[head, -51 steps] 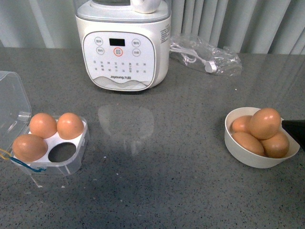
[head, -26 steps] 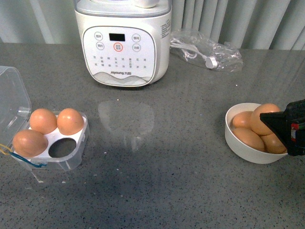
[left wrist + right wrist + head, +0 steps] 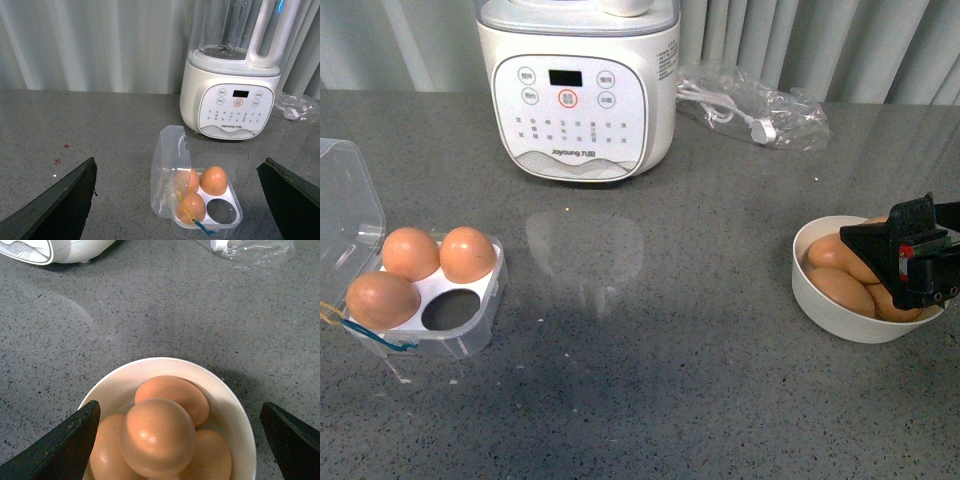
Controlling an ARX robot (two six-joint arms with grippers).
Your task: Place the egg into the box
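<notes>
Grey speckled stone makes up the tabletop [image 3: 720, 380], and its middle lies bare between the two clusters of things. At about 3 o'clock in the front view sits a white bowl [image 3: 817, 300] heaped with brown eggs; the egg [image 3: 157, 437] lies on top of the pile, resting on its neighbours. The right gripper [image 3: 180, 407] hangs over that bowl with its jaws spread wide to either side of the heap, holding nothing. At about 9 o'clock stands the box [image 3: 480, 325], near the tabletop's left edge, its clear lid [image 3: 345, 215] tipped up and back. Three eggs fill three hollows, and the one empty hollow [image 3: 450, 315] is at the box's near right corner. The left gripper [image 3: 178, 165] is also wide open and empty, with the box between and beyond its fingers in the left wrist view. At 12 o'clock a white kitchen blender [image 3: 578, 90] stands by the curtain, and at 1 o'clock lies a clear plastic bag [image 3: 752, 108] with a white cable inside. Both are well apart from the strip of tabletop between bowl and box.
</notes>
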